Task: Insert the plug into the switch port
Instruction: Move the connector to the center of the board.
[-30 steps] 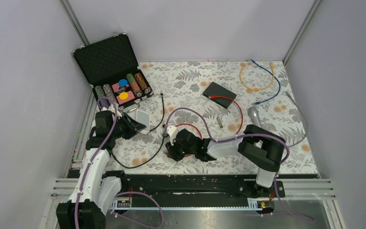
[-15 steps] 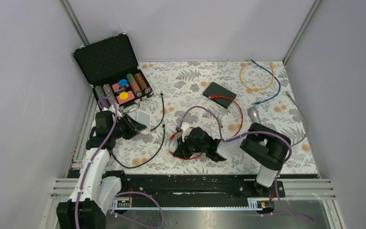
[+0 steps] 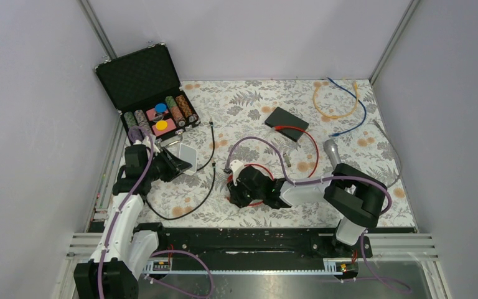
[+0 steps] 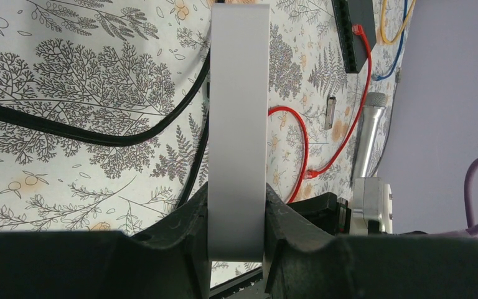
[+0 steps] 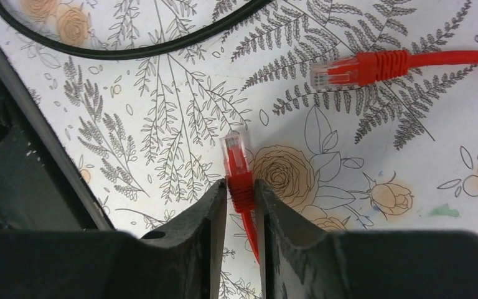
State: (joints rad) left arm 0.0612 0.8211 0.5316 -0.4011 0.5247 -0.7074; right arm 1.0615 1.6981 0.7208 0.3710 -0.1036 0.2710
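Red plug [image 5: 236, 152] is sitting right between your right claw's [image 5: 241, 185] fingers now. You've been sliding that arm rightward this last second, and the jaws are open around the plug's boot, clear tip poking ahead. So the pick-up isn't done yet. Your left claw [image 4: 236, 208] is clamping a white slab [image 4: 239, 93]. Farther off, the switch [image 3: 286, 116] is waiting, well apart.

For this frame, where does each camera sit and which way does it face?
Top: above and behind the arms, looking down on the flowered table; both arms show.
Left wrist: on the left arm, looking along the table; left hand clamps a white box.
Right wrist: on the right arm, facing down; right hand is open around a red plug.
Shared: top and left wrist both show the microphone.
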